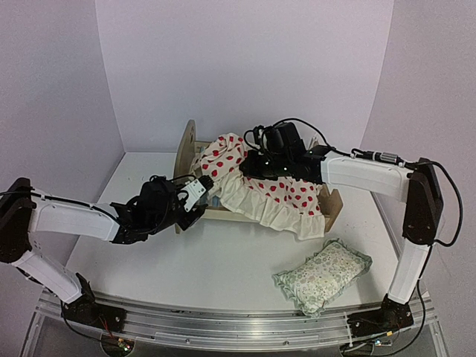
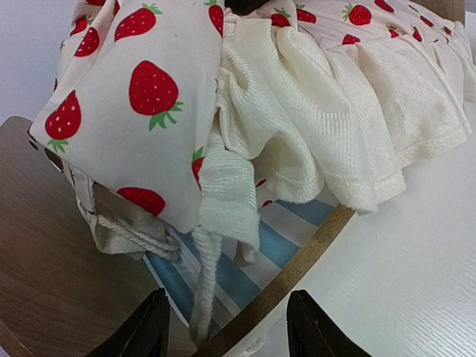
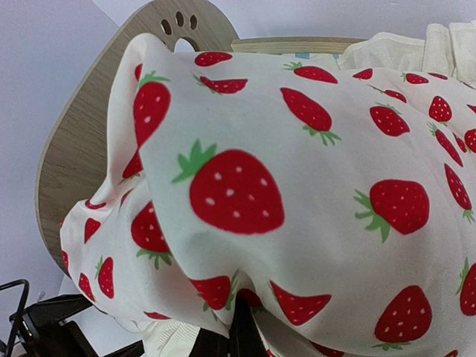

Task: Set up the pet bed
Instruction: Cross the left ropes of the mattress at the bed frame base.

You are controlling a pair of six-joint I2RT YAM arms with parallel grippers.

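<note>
Top view first: the pet bed point(image 1: 187, 147) sits mid-table point(image 1: 186, 260), its long axis running from the arched headboard on the left to the low footboard on the right. The strawberry blanket point(image 1: 279, 197) is slung across it, the frilled edge spilling over the near rail. The left gripper point(image 1: 202, 195) is right at that near rail, hard by the headboard end, and it is clearly the closer arm to that corner. The right gripper point(image 1: 253, 165) comes in from above over the middle of the frame, buried in blanket. The green floral pillow point(image 1: 323, 275) lies well apart, near the front right.

Left wrist view: jaws spread, one finger point(image 2: 149, 331) either side of the wooden side rail point(image 2: 312, 249), which runs diagonally up and to the right between them. A loose white tie dangles into that gap, with the striped base point(image 2: 279, 245) just behind it. The blanket's frill hangs directly ahead and above.

Right wrist view: the headboard point(image 3: 82, 141), with its paw cutout, stands to the upper left, beyond the blanket point(image 3: 297, 208). The right gripper point(image 3: 238, 335) shows jaws pressed together, and fabric gathers down into them, so I read it as pinching a fold of blanket.
</note>
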